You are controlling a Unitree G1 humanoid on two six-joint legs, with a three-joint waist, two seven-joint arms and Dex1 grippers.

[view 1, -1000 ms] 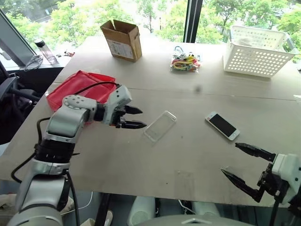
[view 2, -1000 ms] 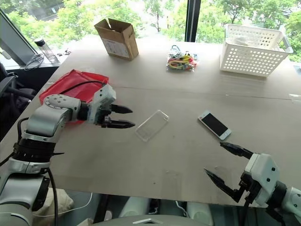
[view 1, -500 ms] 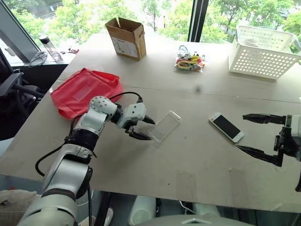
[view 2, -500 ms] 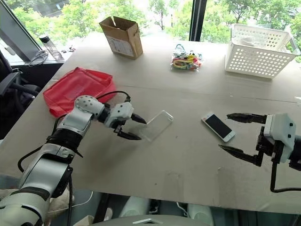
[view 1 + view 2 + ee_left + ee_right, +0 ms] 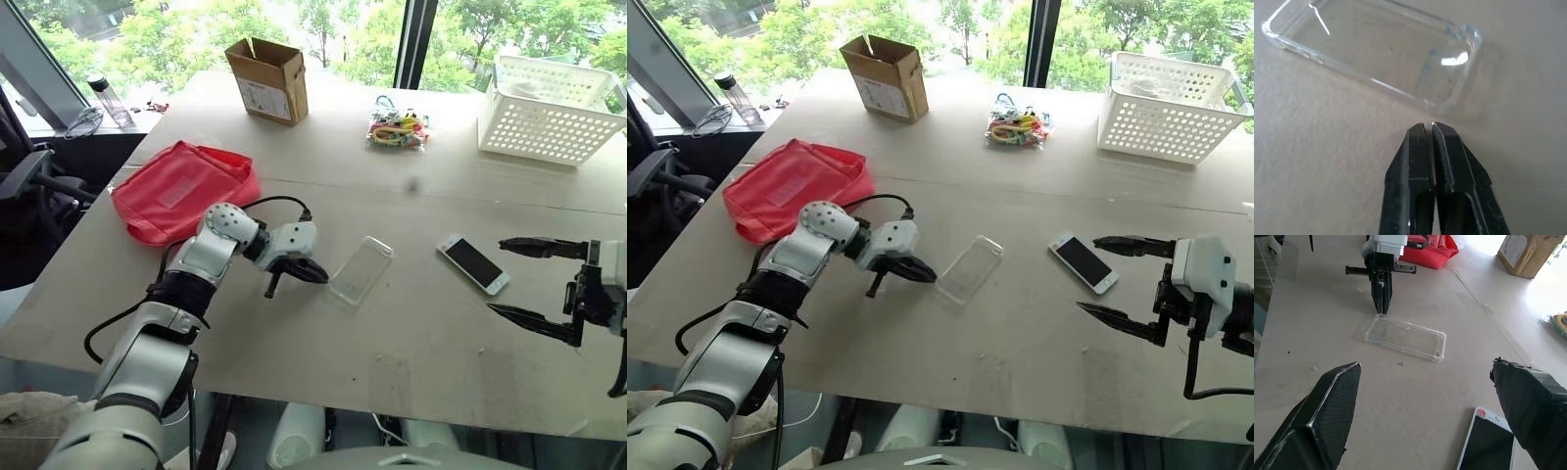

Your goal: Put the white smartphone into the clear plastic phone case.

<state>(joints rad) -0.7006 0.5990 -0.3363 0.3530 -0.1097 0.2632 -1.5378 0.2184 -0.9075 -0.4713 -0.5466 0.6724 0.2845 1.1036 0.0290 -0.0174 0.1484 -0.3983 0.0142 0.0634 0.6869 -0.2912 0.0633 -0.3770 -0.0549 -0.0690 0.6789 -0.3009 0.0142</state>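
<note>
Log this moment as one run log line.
left hand: shut, empty, tips at near edge of clear case | right hand: open, empty, beside phone | phone: flat on table, not in case

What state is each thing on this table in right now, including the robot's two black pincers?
Clear plastic phone case: empty, lying flat.
White smartphone: screen up, outside the case.
Left gripper: shut, beside the case's corner.
Right gripper: open, empty.
Brown cardboard box: open.
Red pouch: lying flat.
</note>
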